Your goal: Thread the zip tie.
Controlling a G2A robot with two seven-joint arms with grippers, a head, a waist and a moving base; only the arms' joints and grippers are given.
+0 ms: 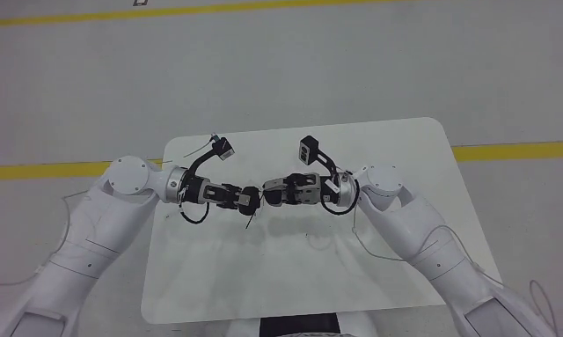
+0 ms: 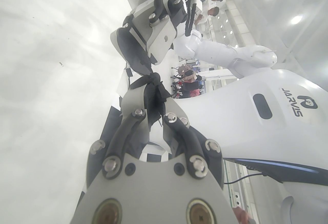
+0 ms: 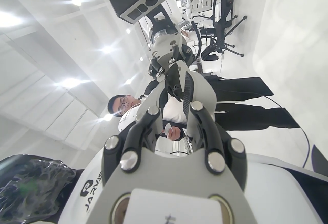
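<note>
left hand clamps the zip tie, right hand (tips meeting) is closing on it.

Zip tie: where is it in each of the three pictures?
Top view: zip tie hangs under where left hand and right hand meet.
Left wrist view: zip tie, bunched, between the two hands.
Right wrist view: hidden where they meet, cannot tell.
Landmark: the meeting hands.

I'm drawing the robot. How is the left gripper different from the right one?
The left gripper holds the zip tie by its wide black part; right gripper is closing on its bunched end. A thin strand trails from left gripper, none from right gripper. Only the left one is shut; they are tip to tip.
</note>
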